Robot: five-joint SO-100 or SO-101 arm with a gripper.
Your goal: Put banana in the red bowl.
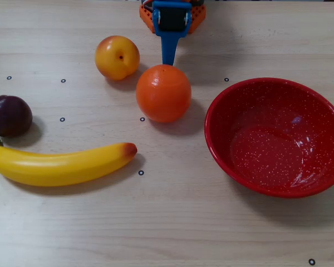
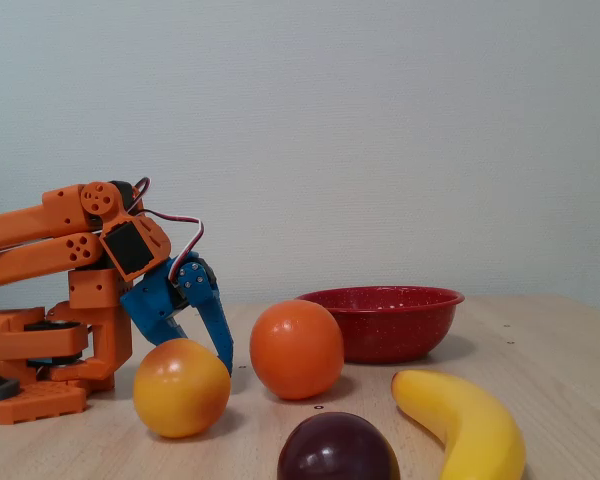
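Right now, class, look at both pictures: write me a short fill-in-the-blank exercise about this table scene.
1. The red bowl holds ____ fruit.
2. In the overhead view, the banana lies just below the dark ____.
3. The fruit nearest the pincer is the round ____ one.

Missing words: no; plum; orange

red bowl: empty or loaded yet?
Empty. In the overhead view the red bowl shows only its bare speckled inside; the banana lies on the table, apart from it.
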